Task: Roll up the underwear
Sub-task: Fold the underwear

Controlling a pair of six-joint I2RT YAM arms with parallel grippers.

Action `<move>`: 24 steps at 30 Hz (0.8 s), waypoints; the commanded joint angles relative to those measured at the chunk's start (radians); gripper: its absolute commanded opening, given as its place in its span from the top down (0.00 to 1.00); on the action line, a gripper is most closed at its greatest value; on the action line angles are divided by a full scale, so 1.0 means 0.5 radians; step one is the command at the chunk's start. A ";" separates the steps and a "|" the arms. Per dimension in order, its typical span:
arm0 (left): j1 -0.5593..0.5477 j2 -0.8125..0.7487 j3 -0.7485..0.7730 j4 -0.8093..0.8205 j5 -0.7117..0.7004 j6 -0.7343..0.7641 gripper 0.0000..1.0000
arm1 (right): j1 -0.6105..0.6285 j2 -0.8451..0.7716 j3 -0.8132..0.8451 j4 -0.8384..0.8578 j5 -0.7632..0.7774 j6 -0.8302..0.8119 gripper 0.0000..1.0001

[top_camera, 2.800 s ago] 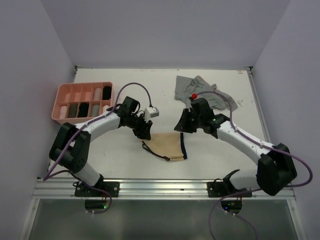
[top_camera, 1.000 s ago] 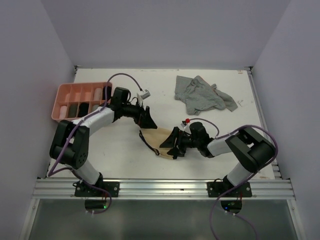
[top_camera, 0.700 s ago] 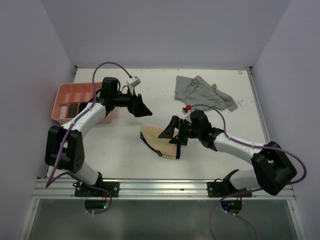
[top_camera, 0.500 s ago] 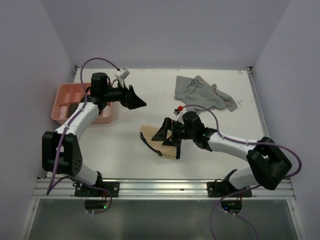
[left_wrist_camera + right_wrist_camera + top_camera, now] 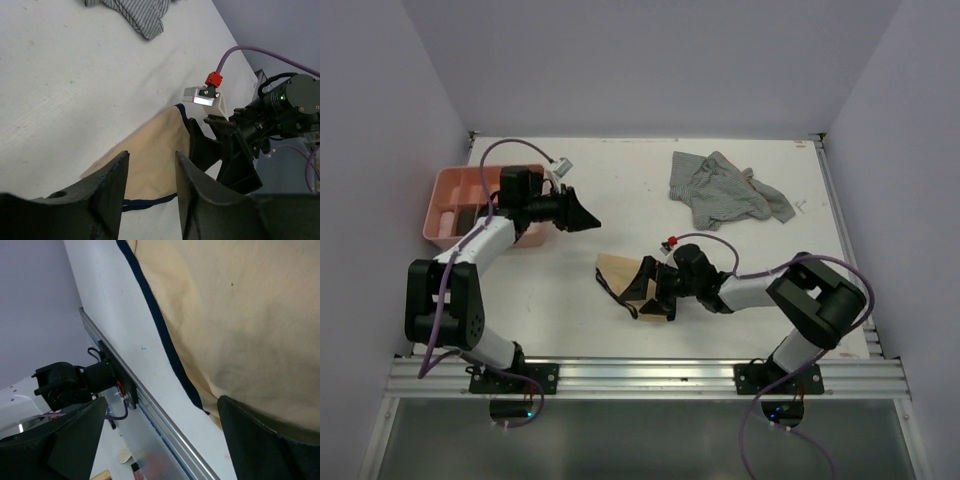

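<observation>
The beige underwear (image 5: 618, 270) with dark trim lies folded on the table's near middle. My right gripper (image 5: 642, 293) is low at its right side, open wide. In the right wrist view the beige cloth (image 5: 240, 315) fills the upper right, and the right-hand finger (image 5: 272, 440) lies against its hem. My left gripper (image 5: 592, 224) hangs apart from the cloth, up and to the left. Its jaws stand partly apart with nothing between them; the beige underwear (image 5: 150, 150) shows beyond the gap. A grey striped underwear (image 5: 722, 188) lies crumpled at the back right.
A pink compartment tray (image 5: 460, 172) sits at the left, partly covered by my left arm. The metal rail (image 5: 640, 375) runs along the table's front edge, close to the beige cloth. Purple walls enclose the table.
My left gripper has pulled back leftward off the beige underwear toward the tray, and its jaws have widened. My right gripper has slid left and lower onto the cloth's right side.
</observation>
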 commanded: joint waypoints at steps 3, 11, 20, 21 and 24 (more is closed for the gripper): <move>-0.150 0.096 -0.097 0.036 0.146 0.128 0.62 | 0.006 -0.391 0.232 -0.677 0.222 -0.336 0.02; -0.349 0.390 -0.173 0.229 0.091 0.003 0.69 | -0.285 -0.600 0.276 -0.957 0.271 -0.478 0.22; -0.349 0.660 -0.189 0.186 0.036 0.107 0.73 | -0.402 -0.174 0.128 -0.724 0.243 -0.567 0.53; -0.349 0.682 -0.180 0.177 0.030 0.122 0.73 | -0.402 -0.137 0.128 -0.715 0.259 -0.591 0.55; -0.349 0.713 -0.131 0.104 0.008 0.205 0.72 | -0.436 -0.079 0.079 -0.721 0.305 -0.613 0.58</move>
